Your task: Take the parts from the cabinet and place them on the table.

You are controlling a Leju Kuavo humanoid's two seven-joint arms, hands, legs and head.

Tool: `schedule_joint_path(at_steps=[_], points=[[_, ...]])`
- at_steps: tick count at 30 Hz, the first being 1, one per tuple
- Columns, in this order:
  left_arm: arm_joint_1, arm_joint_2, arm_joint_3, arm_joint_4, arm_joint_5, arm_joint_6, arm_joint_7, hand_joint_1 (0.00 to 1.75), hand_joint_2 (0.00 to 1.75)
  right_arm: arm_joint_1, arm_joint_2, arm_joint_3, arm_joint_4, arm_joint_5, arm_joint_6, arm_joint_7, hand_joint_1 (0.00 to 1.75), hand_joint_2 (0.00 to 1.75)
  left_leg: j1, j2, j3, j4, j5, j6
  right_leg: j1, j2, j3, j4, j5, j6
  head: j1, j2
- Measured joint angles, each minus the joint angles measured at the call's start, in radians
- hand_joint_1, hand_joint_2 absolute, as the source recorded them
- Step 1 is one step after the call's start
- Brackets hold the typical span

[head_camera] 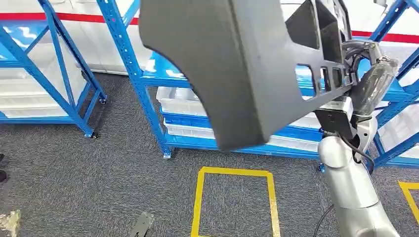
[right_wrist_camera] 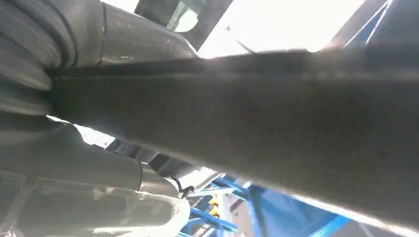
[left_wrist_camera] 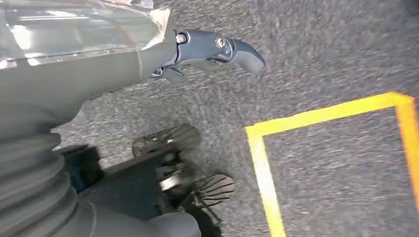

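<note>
Dark panel [head_camera: 237, 64] in right hand [head_camera: 365, 74], blocking blue shelving [head_camera: 133, 74]

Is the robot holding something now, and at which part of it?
Yes. The right hand holds a large dark panel at its edge with the cut-out openings. The left hand holds nothing.
</note>
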Motion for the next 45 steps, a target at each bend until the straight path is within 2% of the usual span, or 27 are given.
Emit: schedule_joint_path(at_steps=[2,3,5,7,9,10,12,13,14,18,19,22,23,24,26,28,29,30,33,34,35,37,39,41,43,44,45], points=[[0.002,0.0,-0.002,0.0,-0.002,0.003,0.001,0.0,1.75,0.007,0.0,-0.001,0.0,0.0,0.0,0.0,1.75,1.75,-0.015,0.0,-0.012,0.0,0.011,0.017,-0.009,-0.002,-0.004,-0.009,0.018,0.019,0.0,0.0],[0.003,0.001,-0.002,0.0,-0.002,0.005,0.0,0.0,1.75,0.014,-0.001,-0.003,0.0,0.0,-0.001,0.001,1.75,1.75,-0.016,0.003,-0.017,-0.011,0.027,0.034,-0.004,-0.003,-0.011,-0.012,0.026,0.028,-0.001,0.0],[0.001,0.001,-0.002,-0.002,-0.004,0.007,0.001,0.0,1.75,0.022,-0.003,-0.005,0.0,0.003,-0.001,0.004,1.75,1.75,-0.015,0.009,-0.04,-0.016,0.051,0.058,-0.009,0.001,-0.048,0.043,-0.042,0.008,0.0,0.0],[0.0,0.0,-0.003,-0.002,-0.01,0.009,0.003,0.0,1.75,0.027,-0.003,-0.01,0.0,0.009,-0.001,0.006,1.75,1.75,-0.019,0.009,-0.069,-0.015,0.073,0.066,-0.006,0.002,-0.093,0.194,-0.141,-0.01,0.002,0.0],[0.001,-0.002,-0.003,-0.002,-0.011,0.008,0.003,0.0,1.75,0.035,-0.003,-0.011,0.0,0.01,-0.001,0.008,1.75,1.75,-0.025,0.01,-0.101,-0.014,0.097,0.067,-0.001,0.003,-0.112,0.314,-0.173,-0.001,0.002,0.0],[0.002,-0.002,-0.003,-0.002,-0.011,0.009,0.004,0.0,1.75,0.039,-0.003,-0.011,0.0,0.01,-0.001,0.008,1.75,1.75,-0.026,0.01,-0.116,-0.013,0.108,0.067,-0.001,0.003,-0.091,0.311,-0.157,0.008,0.002,0.0],[0.002,-0.002,-0.003,-0.002,-0.011,0.009,0.004,0.0,1.75,0.04,-0.003,-0.011,0.0,0.011,-0.002,0.008,1.75,1.75,-0.027,0.01,-0.145,-0.011,0.13,0.062,-0.001,0.003,0.003,0.193,-0.101,0.026,0.002,0.0],[0.001,-0.002,-0.003,-0.002,-0.011,0.009,0.004,0.0,1.75,0.04,-0.003,-0.012,0.0,0.011,-0.002,0.008,1.75,1.75,-0.026,0.01,-0.156,-0.008,0.14,0.057,-0.001,0.002,0.069,0.103,-0.093,0.026,0.003,0.0],[0.001,-0.002,-0.003,-0.003,-0.011,0.009,0.004,0.0,1.75,0.038,-0.003,-0.012,-0.002,0.011,-0.002,0.008,1.75,1.75,-0.032,0.008,-0.166,-0.005,0.148,0.051,0.005,0.002,0.133,0.008,-0.129,0.014,0.003,0.0],[0.003,0.0,-0.004,-0.004,-0.014,0.011,0.005,0.0,1.75,0.045,-0.001,-0.014,-0.007,0.016,-0.001,0.009,1.75,1.75,-0.032,0.007,-0.17,-0.015,0.187,0.031,0.014,0.005,0.115,-0.009,-0.118,-0.014,-0.004,0.0],[0.004,0.001,-0.004,-0.004,-0.014,0.012,0.005,0.0,1.75,0.046,0.001,-0.014,-0.007,0.018,0.002,0.011,1.75,1.75,-0.025,0.007,-0.18,-0.009,0.18,0.027,-0.008,0.003,0.11,-0.011,-0.104,-0.024,-0.003,0.0],[0.006,0.001,-0.004,-0.004,-0.019,0.015,0.005,0.0,1.75,0.046,0.008,-0.015,-0.012,0.021,0.005,0.014,1.75,1.75,-0.019,0.007,-0.23,0.169,-0.009,0.005,0.0,0.001,0.077,-0.009,-0.069,-0.044,-0.011,0.0],[0.006,0.001,-0.004,-0.004,-0.02,0.017,0.005,0.0,1.75,0.047,0.009,-0.016,-0.012,0.022,0.007,0.014,1.75,1.75,-0.015,0.007,-0.247,0.252,-0.048,-0.001,0.002,0.001,0.063,-0.009,-0.058,-0.045,-0.011,0.0],[0.006,0.001,-0.004,-0.004,-0.021,0.019,0.005,0.0,1.75,0.048,0.011,-0.018,-0.012,0.022,0.009,0.015,1.75,1.75,-0.012,0.008,-0.253,0.304,-0.057,-0.004,0.003,0.001,0.051,-0.007,-0.048,-0.044,-0.01,0.0],[0.007,0.0,-0.005,-0.004,-0.022,0.022,0.003,0.0,1.75,0.051,0.013,-0.022,-0.012,0.026,0.011,0.015,1.75,1.75,-0.006,0.008,-0.204,0.287,-0.01,-0.006,0.004,0.001,0.025,-0.006,-0.03,-0.038,-0.01,0.0],[0.005,0.0,-0.006,-0.005,-0.025,0.024,0.003,0.0,1.75,0.051,0.014,-0.028,-0.018,0.03,0.013,0.015,1.75,1.75,-0.005,0.007,-0.083,0.136,0.033,0.001,0.004,0.001,0.009,-0.005,-0.015,-0.03,-0.011,0.0],[0.003,0.0,-0.006,-0.007,-0.029,0.024,0.003,0.0,1.75,0.051,0.015,-0.032,-0.024,0.033,0.014,0.016,1.75,1.75,-0.005,0.005,-0.019,0.05,0.014,0.007,0.002,0.001,0.005,-0.005,-0.009,-0.026,-0.011,0.0],[0.002,0.001,-0.007,-0.008,-0.031,0.024,0.003,0.0,1.75,0.049,0.015,-0.036,-0.028,0.034,0.014,0.016,1.75,1.75,-0.013,0.003,0.013,-0.008,0.001,0.013,0.008,0.0,-0.001,-0.004,-0.001,-0.016,-0.009,0.0],[0.002,0.001,-0.008,-0.008,-0.032,0.025,0.003,0.0,1.75,0.053,0.019,-0.037,-0.028,0.034,0.02,0.017,1.75,1.75,-0.03,0.002,0.001,-0.021,0.014,0.033,-0.004,-0.003,-0.009,-0.016,0.029,0.009,-0.007,0.0],[0.003,0.002,-0.008,-0.008,-0.032,0.025,0.003,0.0,1.75,0.056,0.019,-0.037,-0.029,0.034,0.02,0.016,1.75,1.75,-0.028,0.005,-0.012,-0.042,0.03,0.043,0.006,-0.002,-0.013,-0.019,0.035,0.019,-0.008,0.0],[0.001,0.002,-0.008,-0.008,-0.032,0.025,0.003,0.0,1.75,0.057,0.018,-0.04,-0.028,0.034,0.02,0.017,1.75,1.75,-0.024,0.01,-0.009,-0.048,0.05,0.047,-0.003,-0.004,-0.033,0.002,0.001,0.012,-0.008,0.0],[0.0,0.002,-0.008,-0.009,-0.034,0.025,0.003,0.0,1.75,0.056,0.017,-0.043,-0.028,0.035,0.02,0.017,1.75,1.75,-0.023,0.012,-0.035,-0.049,0.072,0.06,0.003,0.0,-0.075,0.125,-0.099,-0.011,0.003,0.0],[0.001,0.002,-0.01,-0.009,-0.04,0.024,0.003,0.0,1.75,0.061,0.017,-0.048,-0.028,0.042,0.02,0.018,1.75,1.75,-0.024,0.014,-0.067,-0.048,0.095,0.062,0.004,0.003,-0.11,0.277,-0.161,-0.011,0.002,0.0],[0.001,0.001,-0.012,-0.009,-0.044,0.024,0.003,0.0,1.75,0.069,0.016,-0.053,-0.028,0.053,0.021,0.02,1.75,1.75,-0.019,0.015,-0.095,-0.043,0.113,0.055,-0.003,0.002,-0.072,0.274,-0.135,0.014,0.002,0.0],[0.0,0.002,-0.014,-0.01,-0.045,0.023,0.003,0.0,1.75,0.069,0.014,-0.055,-0.028,0.056,0.021,0.02,1.75,1.75,-0.01,0.015,-0.12,-0.031,0.127,0.042,-0.013,0.001,0.033,0.128,-0.089,0.044,0.002,0.0],[-0.001,0.003,-0.016,-0.01,-0.045,0.023,0.004,0.0,1.75,0.069,0.013,-0.055,-0.028,0.058,0.021,0.02,1.75,1.75,-0.012,0.014,-0.131,-0.021,0.131,0.034,-0.02,0.0,0.09,0.042,-0.093,0.05,0.004,0.0],[-0.002,0.003,-0.017,-0.011,-0.046,0.023,0.004,0.0,1.75,0.068,0.013,-0.055,-0.029,0.06,0.021,0.02,1.75,1.75,-0.015,0.014,-0.147,-0.011,0.135,0.028,-0.008,0.007,0.123,-0.007,-0.109,0.047,0.008,0.0]])
